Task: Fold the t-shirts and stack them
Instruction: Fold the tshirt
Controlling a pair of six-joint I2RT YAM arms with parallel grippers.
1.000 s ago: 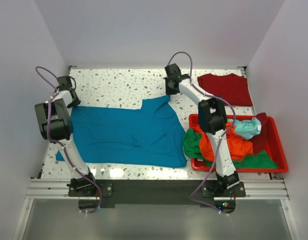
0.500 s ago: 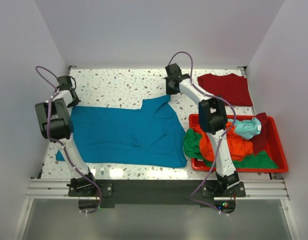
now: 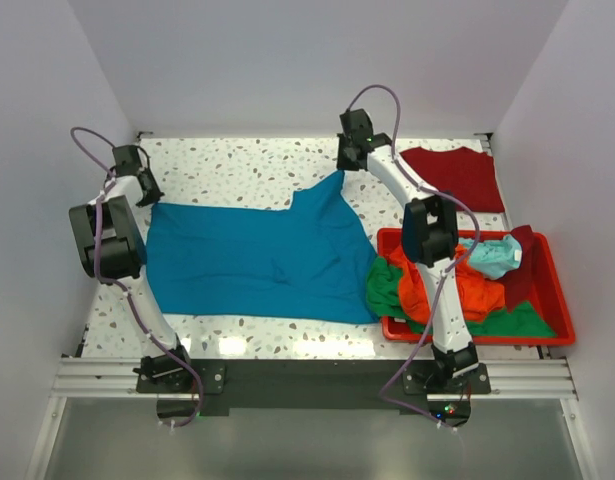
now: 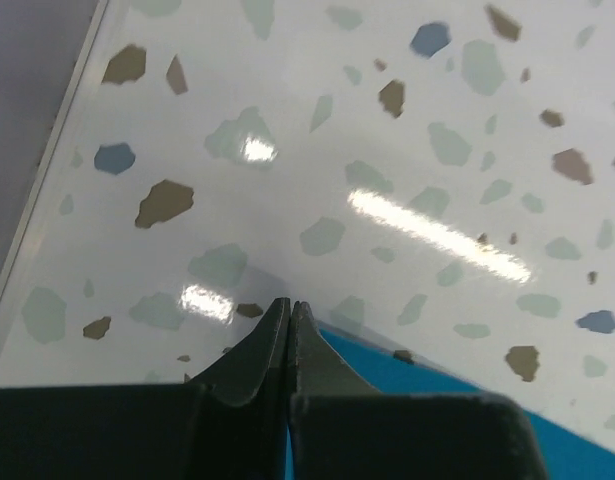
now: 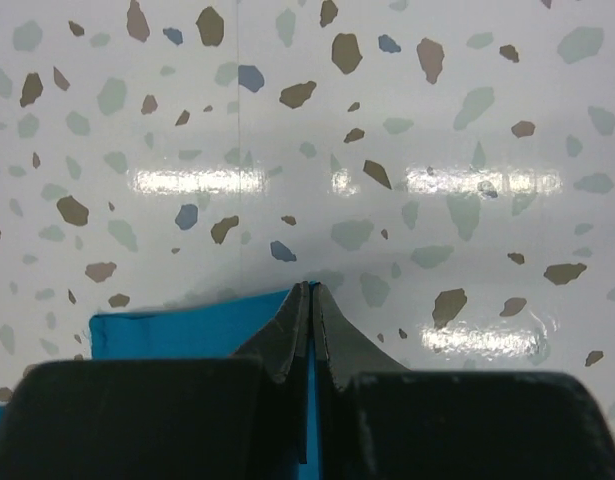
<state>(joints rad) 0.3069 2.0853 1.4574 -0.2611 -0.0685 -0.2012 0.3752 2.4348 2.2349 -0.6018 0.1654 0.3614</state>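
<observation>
A teal-blue t-shirt (image 3: 257, 260) lies spread across the speckled table, stretched between both arms. My left gripper (image 3: 149, 198) is shut on its far left corner; in the left wrist view blue cloth (image 4: 407, 385) shows in and beside the closed jaws (image 4: 290, 305). My right gripper (image 3: 341, 172) is shut on the shirt's far right corner, lifted into a peak; blue cloth (image 5: 187, 330) shows between the jaws (image 5: 312, 288) in the right wrist view. A dark red t-shirt (image 3: 455, 175) lies flat at the back right. Orange (image 3: 467, 290), green (image 3: 385, 287) and pale aqua (image 3: 494, 255) t-shirts are heaped in the bin.
A red plastic bin (image 3: 549, 290) stands at the right, just right of the teal shirt's edge, under the right arm. White walls close in the table on the left, back and right. The arm bases sit on a rail at the near edge.
The left jaws have closed on the shirt's corner. Both grippers have moved toward the back, pulling the shirt's far edge with them, and the near hem has slid away from the front edge.
</observation>
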